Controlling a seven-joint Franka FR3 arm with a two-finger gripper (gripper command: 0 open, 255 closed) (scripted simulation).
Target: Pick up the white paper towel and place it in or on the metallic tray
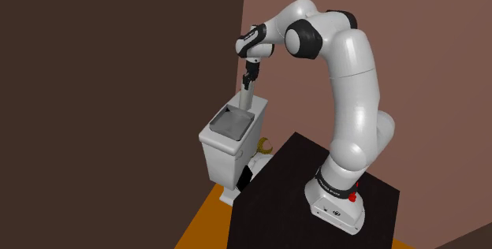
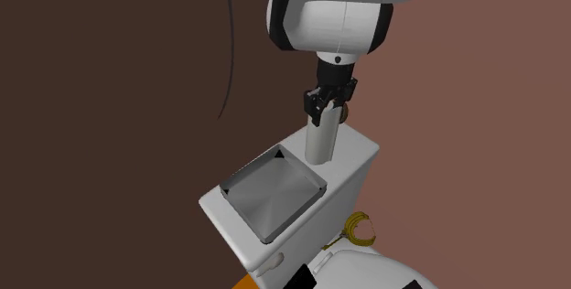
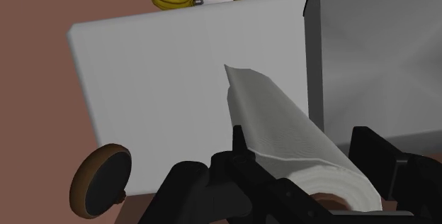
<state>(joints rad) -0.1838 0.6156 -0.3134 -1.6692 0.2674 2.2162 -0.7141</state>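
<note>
A white paper towel roll (image 2: pixel 320 141) stands upright over the lid of a white toilet tank (image 2: pixel 355 166), with my gripper (image 2: pixel 329 104) shut on its upper end. Its lower end is at the lid; I cannot tell whether it touches. The square metallic tray (image 2: pixel 274 194) lies on the same lid, right beside the roll toward the second exterior view's left. In the shoulder view the gripper (image 1: pixel 250 78) holds the roll (image 1: pixel 246 98) just behind the tray (image 1: pixel 233 121). In the wrist view the black fingers (image 3: pixel 237 144) clasp the roll (image 3: pixel 283 127), with the tray (image 3: pixel 375 66) next to it.
A dark brown wall stands behind the tank (image 1: pixel 225 151). A coiled yellow hose (image 2: pixel 359 230) hangs beside the tank, above the white toilet bowl (image 2: pixel 366 269). A round brown disc (image 3: pixel 103 180) shows near the lid's edge. The black stand (image 1: pixel 292 200) sits on an orange floor (image 1: pixel 206 222).
</note>
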